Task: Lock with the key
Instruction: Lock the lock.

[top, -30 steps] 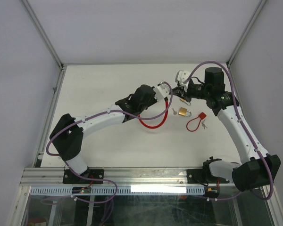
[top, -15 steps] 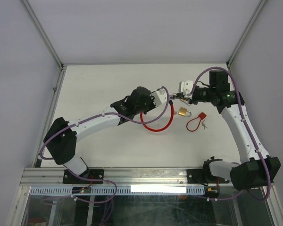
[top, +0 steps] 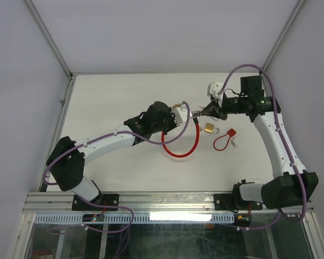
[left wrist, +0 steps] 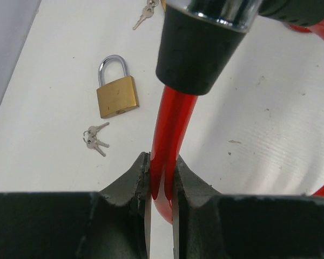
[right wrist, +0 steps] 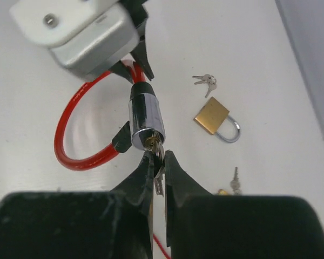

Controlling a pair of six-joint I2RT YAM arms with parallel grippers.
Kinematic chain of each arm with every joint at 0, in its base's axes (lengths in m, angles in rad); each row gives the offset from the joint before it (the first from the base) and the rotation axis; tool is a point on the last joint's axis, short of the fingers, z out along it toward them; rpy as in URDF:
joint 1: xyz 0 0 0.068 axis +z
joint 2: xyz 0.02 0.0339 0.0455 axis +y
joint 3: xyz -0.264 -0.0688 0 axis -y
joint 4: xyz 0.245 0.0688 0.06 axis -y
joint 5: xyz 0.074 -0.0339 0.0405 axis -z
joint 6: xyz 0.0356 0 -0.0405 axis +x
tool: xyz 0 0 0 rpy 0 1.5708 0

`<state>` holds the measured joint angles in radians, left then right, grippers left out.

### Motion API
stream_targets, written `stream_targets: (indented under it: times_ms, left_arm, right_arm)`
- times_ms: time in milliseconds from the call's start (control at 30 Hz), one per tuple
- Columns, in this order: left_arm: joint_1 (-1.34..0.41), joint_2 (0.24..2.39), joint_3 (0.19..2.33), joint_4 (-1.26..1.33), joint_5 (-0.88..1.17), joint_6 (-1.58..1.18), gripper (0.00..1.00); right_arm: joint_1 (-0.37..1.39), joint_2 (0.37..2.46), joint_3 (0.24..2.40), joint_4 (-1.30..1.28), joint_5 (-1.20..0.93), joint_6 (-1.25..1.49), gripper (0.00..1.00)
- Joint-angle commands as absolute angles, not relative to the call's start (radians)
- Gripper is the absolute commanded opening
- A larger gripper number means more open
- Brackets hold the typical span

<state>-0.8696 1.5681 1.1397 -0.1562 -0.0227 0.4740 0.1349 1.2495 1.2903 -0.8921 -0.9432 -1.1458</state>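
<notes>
Two arms meet near the table's middle. The left gripper [left wrist: 162, 172] is clamped on the red cable [left wrist: 170, 124] just behind the chrome lock barrel [right wrist: 144, 118], bracing it so the keyhole faces 3 o'clock in the overhead view, toward the right gripper [right wrist: 157, 162]. That gripper pinches the key [right wrist: 159, 184] at the keyhole, placed to turn it; how deep the blade sits is hard to tell. A brass padlock [top: 209, 128] lies at 5 o'clock from the barrel, touching neither arm.
</notes>
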Motion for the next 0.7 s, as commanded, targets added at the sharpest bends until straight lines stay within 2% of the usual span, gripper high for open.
stream_targets:
  times_ms: [0, 167, 300, 400, 500, 567, 667]
  left_arm:
    - [-0.844, 1.528, 1.164, -0.261, -0.063, 0.403, 0.0]
    - [-0.881, 1.531, 1.177, -0.274, -0.206, 0.4, 0.0]
    - [-0.89, 1.519, 1.161, -0.279, -0.241, 0.427, 0.0]
    - [-0.889, 1.505, 1.15, -0.291, -0.171, 0.444, 0.0]
    - [-0.866, 1.518, 1.189, -0.361, -0.013, 0.426, 0.0]
    - [-0.835, 1.531, 1.228, -0.408, 0.119, 0.415, 0.0]
    - [-0.806, 1.54, 1.245, -0.439, 0.22, 0.423, 0.0]
  right_arm:
    - [0.076, 1.367, 1.473, -0.896, -0.927, -0.74, 0.0]
    - [0.069, 1.467, 1.495, -0.989, -1.053, -0.633, 0.0]
    - [0.081, 1.41, 1.447, -1.008, -1.038, -0.82, 0.0]
    - [0.099, 1.276, 1.342, -0.966, -0.979, -1.103, 0.0]
    - [0.106, 1.103, 1.208, -0.894, -0.943, -1.39, 0.0]
    - [0.107, 1.035, 1.137, -0.823, -0.924, -1.485, 0.0]
    - [0.108, 1.066, 1.216, -0.823, -0.893, -1.411, 0.0]
